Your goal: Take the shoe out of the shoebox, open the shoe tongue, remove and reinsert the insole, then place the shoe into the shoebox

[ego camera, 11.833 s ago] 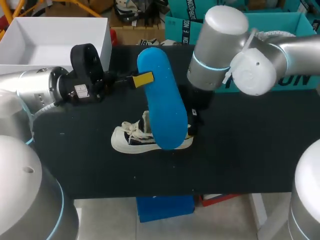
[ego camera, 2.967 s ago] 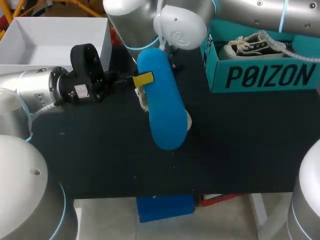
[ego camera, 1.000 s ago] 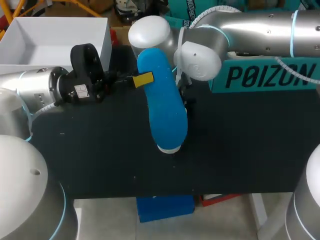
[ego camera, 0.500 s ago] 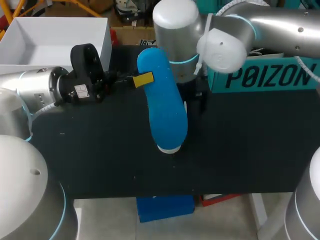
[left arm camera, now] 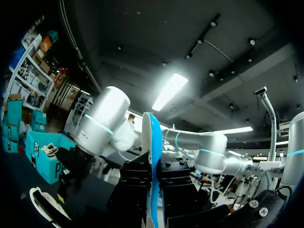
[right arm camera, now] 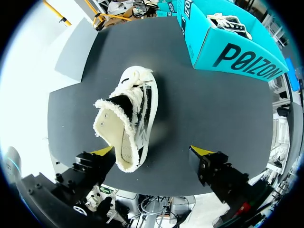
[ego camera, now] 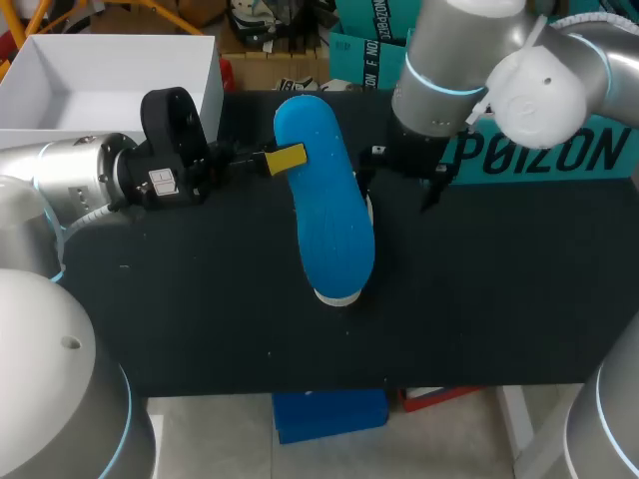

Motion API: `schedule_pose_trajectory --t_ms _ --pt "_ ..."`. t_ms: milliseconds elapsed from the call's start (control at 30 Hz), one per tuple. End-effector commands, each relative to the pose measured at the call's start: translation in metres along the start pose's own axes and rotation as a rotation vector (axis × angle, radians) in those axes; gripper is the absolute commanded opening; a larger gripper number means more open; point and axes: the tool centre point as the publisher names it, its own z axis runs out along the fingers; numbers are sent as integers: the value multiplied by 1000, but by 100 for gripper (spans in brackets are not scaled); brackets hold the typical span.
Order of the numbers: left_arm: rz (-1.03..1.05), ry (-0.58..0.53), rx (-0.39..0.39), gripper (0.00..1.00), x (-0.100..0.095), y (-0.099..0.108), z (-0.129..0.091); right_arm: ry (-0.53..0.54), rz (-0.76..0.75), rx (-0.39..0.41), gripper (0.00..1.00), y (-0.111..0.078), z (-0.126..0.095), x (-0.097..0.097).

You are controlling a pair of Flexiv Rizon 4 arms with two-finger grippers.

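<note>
Standing at the far right of the black table [ego camera: 499, 299], the teal shoebox [right arm camera: 237, 54] is left open-topped, and a second shoe [right arm camera: 229, 21] is seen inside it. The shoe [right arm camera: 128, 121] is laid on its sole mid-table, well apart from the box, its opening spread wide, presumably so that the insole can be fed back in. The blue insole [ego camera: 324, 210] is held aloft above it, clamped at one edge by the left gripper [ego camera: 287, 160]. The right gripper [right arm camera: 152, 152] is rising and moving away to the right of the shoe, fingers apart and touching nothing.
</note>
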Motion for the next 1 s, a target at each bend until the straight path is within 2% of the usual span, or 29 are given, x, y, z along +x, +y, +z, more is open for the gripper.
schedule_pose_trajectory --t_ms 33,167,300,833,867,933,1000 --pt "2 -2 2 0 0 2 1 299 12 -29 100 -5 -13 -12" --pt "2 -2 2 0 0 2 1 350 7 -49 100 -6 -22 -8" --pt "2 -2 2 0 0 2 1 456 35 -99 100 -8 -37 -3" --pt "2 -2 2 0 0 2 1 456 35 -99 100 -8 -37 -3" --pt "2 -2 2 0 0 2 1 492 54 -89 100 -11 -35 -6" --pt "2 -2 2 0 0 2 1 709 132 -66 100 -18 -31 -11" --pt "2 -2 2 0 0 2 1 857 179 -53 100 -19 -32 -13"
